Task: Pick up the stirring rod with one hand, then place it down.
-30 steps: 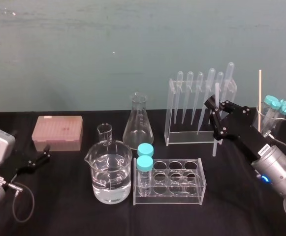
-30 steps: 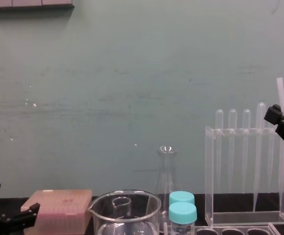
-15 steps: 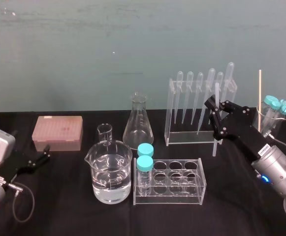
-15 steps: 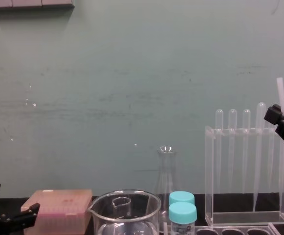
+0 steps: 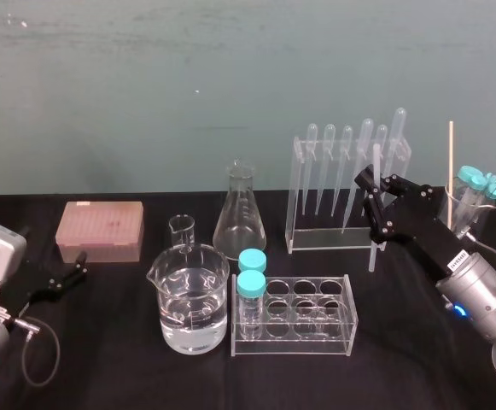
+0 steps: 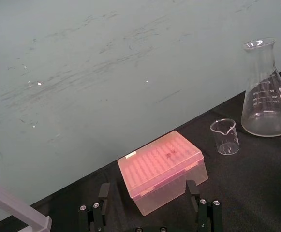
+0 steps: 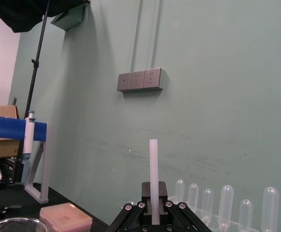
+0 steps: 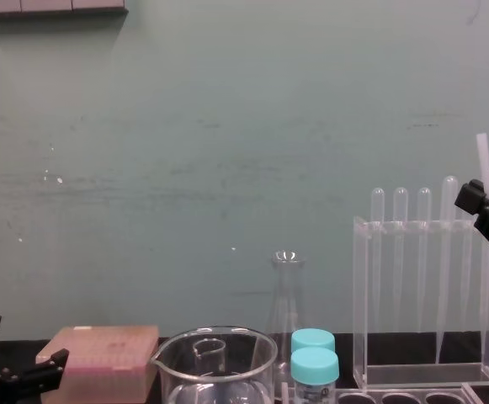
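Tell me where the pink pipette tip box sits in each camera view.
Head view: pink pipette tip box on the table's left, beyond the left gripper.
Chest view: low at left, beside the large beaker.
Left wrist view: just ahead of the left gripper.
Right wrist view: beyond the right gripper, which holds the stirring rod; box at.
Shared landmark: the teal wall behind it.

Graduation marks on the conical flask (image 6: pixel 268 96) are too small to read.

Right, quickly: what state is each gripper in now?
Left gripper: jaws open, empty, parked near the pink box.
Right gripper: jaws shut on the stirring rod, held upright.
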Motion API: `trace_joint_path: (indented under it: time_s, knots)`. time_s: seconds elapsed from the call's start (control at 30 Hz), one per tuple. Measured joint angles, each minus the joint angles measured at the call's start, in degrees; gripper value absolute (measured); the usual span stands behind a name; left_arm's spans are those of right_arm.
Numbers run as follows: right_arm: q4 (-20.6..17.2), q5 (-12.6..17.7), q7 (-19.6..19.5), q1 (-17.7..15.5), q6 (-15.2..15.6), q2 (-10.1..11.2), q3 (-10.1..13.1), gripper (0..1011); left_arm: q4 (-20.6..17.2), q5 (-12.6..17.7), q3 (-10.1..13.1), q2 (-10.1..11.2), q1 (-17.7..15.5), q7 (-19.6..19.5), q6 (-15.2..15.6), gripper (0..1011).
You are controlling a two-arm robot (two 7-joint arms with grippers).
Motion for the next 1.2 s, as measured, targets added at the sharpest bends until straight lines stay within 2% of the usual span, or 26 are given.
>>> trace_joint_path:
  time_s: [1.2]
  knots:
    - [0.0,0.0,0.0,0.0,0.0,0.0,0.0,69,0.0,0.0,0.0,0.0,0.0,0.0,0.0,1000]
